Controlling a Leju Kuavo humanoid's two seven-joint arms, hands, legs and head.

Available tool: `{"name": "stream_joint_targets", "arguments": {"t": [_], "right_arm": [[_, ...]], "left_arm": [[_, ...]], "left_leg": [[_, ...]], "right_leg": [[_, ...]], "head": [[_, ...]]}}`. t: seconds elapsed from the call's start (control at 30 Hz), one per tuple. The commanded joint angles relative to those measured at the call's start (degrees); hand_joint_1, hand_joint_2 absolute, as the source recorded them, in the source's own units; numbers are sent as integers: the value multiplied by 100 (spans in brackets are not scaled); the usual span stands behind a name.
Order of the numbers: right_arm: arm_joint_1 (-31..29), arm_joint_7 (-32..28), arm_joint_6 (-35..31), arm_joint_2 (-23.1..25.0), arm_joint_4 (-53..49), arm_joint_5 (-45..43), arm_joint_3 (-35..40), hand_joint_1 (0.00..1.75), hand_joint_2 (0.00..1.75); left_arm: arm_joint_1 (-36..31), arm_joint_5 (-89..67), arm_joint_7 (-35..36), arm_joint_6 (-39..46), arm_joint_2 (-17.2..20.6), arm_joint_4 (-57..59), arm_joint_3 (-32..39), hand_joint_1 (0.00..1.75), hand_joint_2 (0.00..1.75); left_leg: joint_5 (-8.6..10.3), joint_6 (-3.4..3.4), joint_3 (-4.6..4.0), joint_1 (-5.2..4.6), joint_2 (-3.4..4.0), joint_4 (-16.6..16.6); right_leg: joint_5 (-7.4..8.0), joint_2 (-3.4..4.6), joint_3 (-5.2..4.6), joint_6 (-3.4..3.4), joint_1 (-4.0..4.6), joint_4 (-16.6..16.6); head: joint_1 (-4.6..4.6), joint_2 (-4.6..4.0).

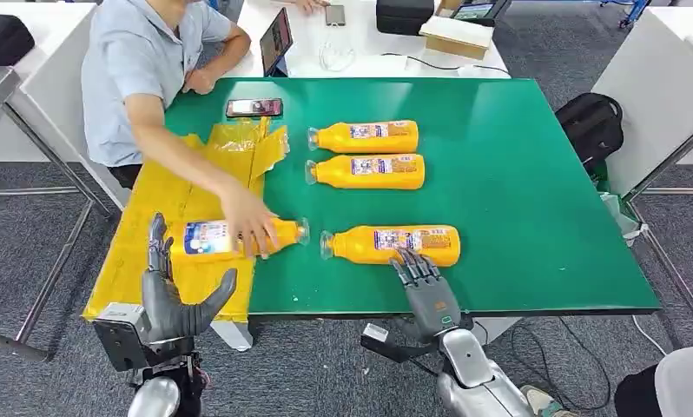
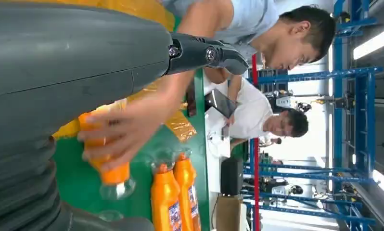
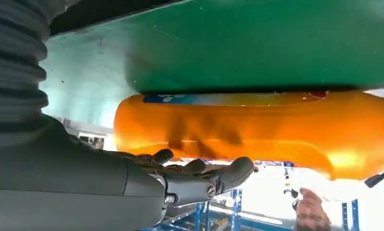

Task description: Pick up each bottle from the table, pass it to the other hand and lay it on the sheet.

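**Bottles crowd the handover zone as a person reaches in**

Bottles in orange lie on their sides across the green surface (image 1: pixel 534 191), and risk gathers at the near edge. At far left the yellow sheet (image 1: pixel 165 204) drapes over the surface's corner. On it rests one bottle (image 1: pixel 206 237), its cap end pointing toward the green, with a person's hand (image 1: pixel 249 228) pressed on top of it. The robot's left hand (image 1: pixel 174 300) stands just beside that bottle, fingers (image 1: pixel 158 246) spread and holding nothing. Any sweep or closing of the left hand from here could strike the person's hand or knock the laid bottle off the overhanging sheet.

Moving right, the nearest bottle (image 1: pixel 393 244) lies on the green, close to the front edge. The right hand (image 1: pixel 425 287) sits at its near side, fingers (image 3: pixel 199 168) extended along the bottle's flank and not closed around it; whether they touch it is unclear. A shallow grip on a smooth round body could let it roll away or slip during the lift, and a push could shove it into the sheet bottle's cap.

Farther back, two more bottles (image 1: pixel 365 136) (image 1: pixel 366 171) lie side by side, well apart from both hands.
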Motion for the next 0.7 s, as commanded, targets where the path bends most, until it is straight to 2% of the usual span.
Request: {"name": "stream_joint_targets", "arguments": {"t": [0.03, 0.13, 0.27, 0.33, 0.4, 0.53, 0.6, 0.7], "right_arm": [[-445, -57, -33, 50, -3, 85, -2, 0, 175], [-343, -266, -33, 127, -232, -29, -29, 0, 175], [-194, -569, -33, 171, -597, -126, 30, 0, 175], [-49, -959, -33, 206, -810, -429, 51, 0, 175], [3, -1469, 16, 263, -696, -1307, 165, 0, 175], [-19, -1555, 215, 81, -560, -1569, 593, 0, 175], [-3, -1845, 501, 73, -432, -2142, 729, 0, 175], [35, -2016, 578, -2, -389, -2136, 1005, 0, 175]], "left_arm": [[-120, -47, -28, 98, 69, 272, -176, 0, 175], [-107, -77, -50, 157, 68, 262, -182, 0, 175], [-137, -87, -64, 178, 63, 297, -219, 0, 175], [-187, -86, -80, 161, 74, 373, -274, 0, 175], [-244, -90, -90, 152, 94, 463, -338, 0, 175], [-344, -110, -103, 136, 123, 591, -421, 0, 175], [-373, -108, -97, 113, 136, 629, -475, 0, 175], [-413, -123, -101, 54, 160, 658, -545, 0, 175]], "left_leg": [[8, -6, -9, 0, 15, 2], [27, -18, -21, -1, 14, 0], [51, 0, -47, 2, 19, 1], [64, 3, -75, 0, 10, -1], [57, -1, -69, 2, 12, 0], [58, -3, -66, 3, -2, -6], [55, -4, -57, 8, -13, -6], [54, -2, -57, 9, -13, -6]], "right_leg": [[12, 6, -13, -5, 2, 3], [16, 6, -27, 0, 1, 4], [44, 9, -49, 4, 4, 4], [59, 4, -77, 7, 1, 4], [52, 3, -72, 2, 4, 4], [51, -10, -69, 5, 4, -2], [41, -24, -56, 2, 7, -4], [33, -18, -50, 16, 6, -6]], "head": [[0, 0], [0, 0], [2, 0], [0, 0], [0, 0], [0, 0], [0, 0], [2, 0]]}}
